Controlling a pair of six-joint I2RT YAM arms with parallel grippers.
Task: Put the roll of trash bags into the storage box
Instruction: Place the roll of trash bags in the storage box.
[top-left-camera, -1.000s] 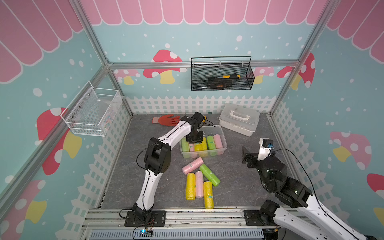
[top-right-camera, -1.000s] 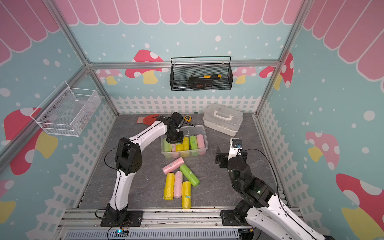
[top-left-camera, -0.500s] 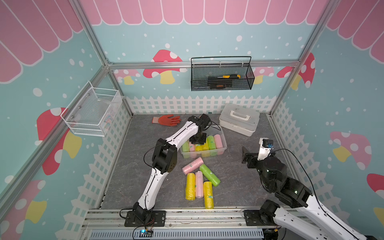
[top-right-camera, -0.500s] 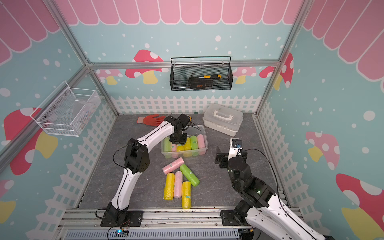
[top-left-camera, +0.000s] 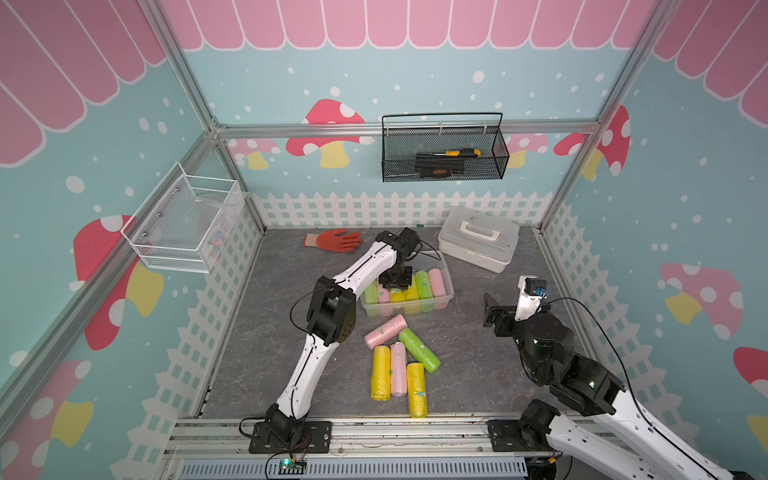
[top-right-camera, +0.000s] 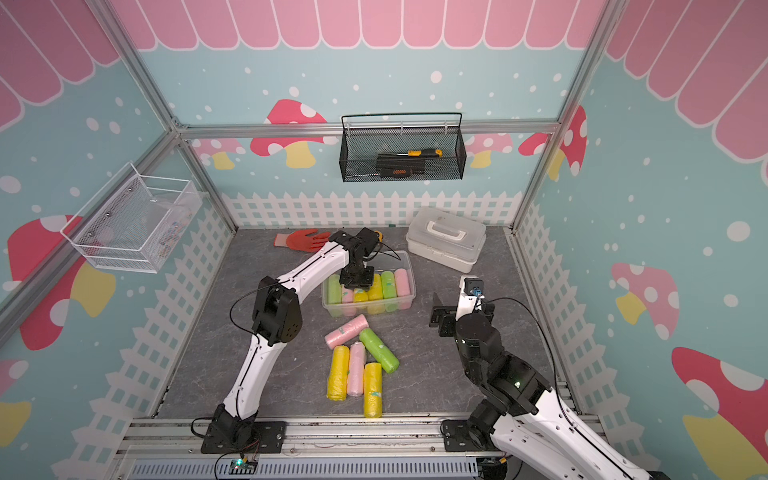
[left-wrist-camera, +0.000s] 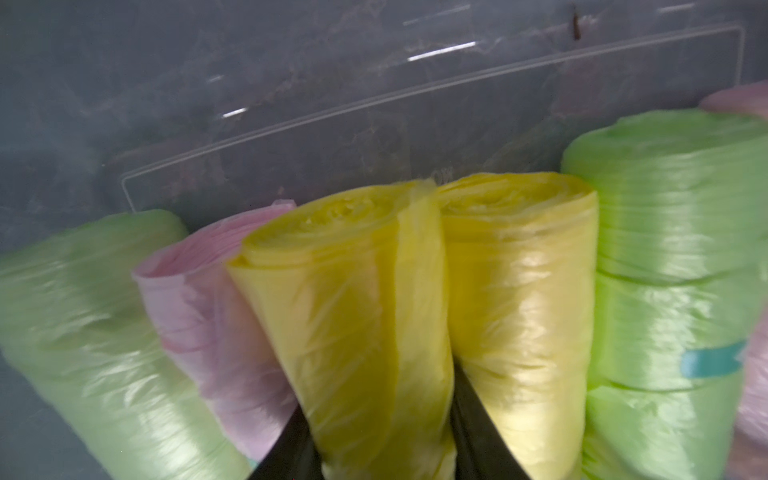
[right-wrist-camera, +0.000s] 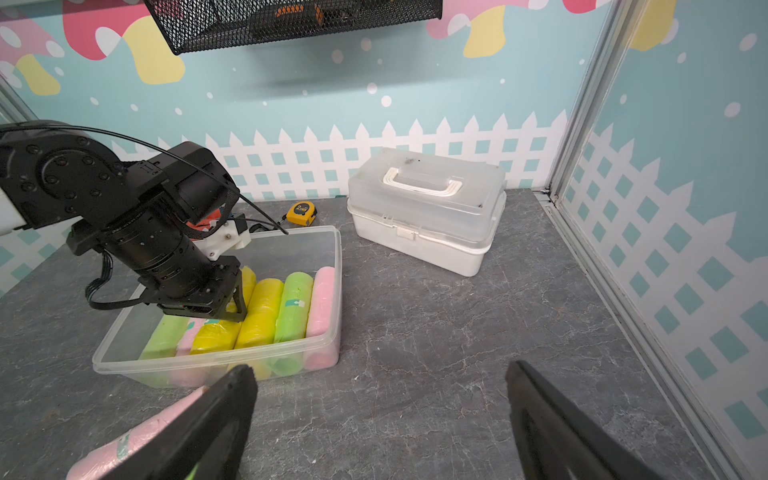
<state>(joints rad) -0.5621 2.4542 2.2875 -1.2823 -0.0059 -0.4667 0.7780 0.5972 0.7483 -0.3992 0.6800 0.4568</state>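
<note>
Loose rolls: five loose rolls lie on the floor nearest the front rail, well apart from both claws.
Right claw: the right claw hangs over bare floor to the right of the loose rolls, jaws wide apart with nothing between them.
Storage box: the storage box stands just beyond the loose rolls and holds a row of six rolls.
Left claw: the left claw reaches down into the box, clamped on the yellow roll.
Yellow roll: it is inside the box, in the row between a pink roll and a second yellow roll.
Left wrist view: it shows the black fingers pressed on both sides of the roll. In both top views the wrist covers them.
Right wrist view: it shows a tape measure just behind the box.
Far end: a white case and a glove lie by the back wall, with a black basket hung above.
Change: a second ago the left elbow stands further left. The right arm and the loose rolls are as before.
</note>
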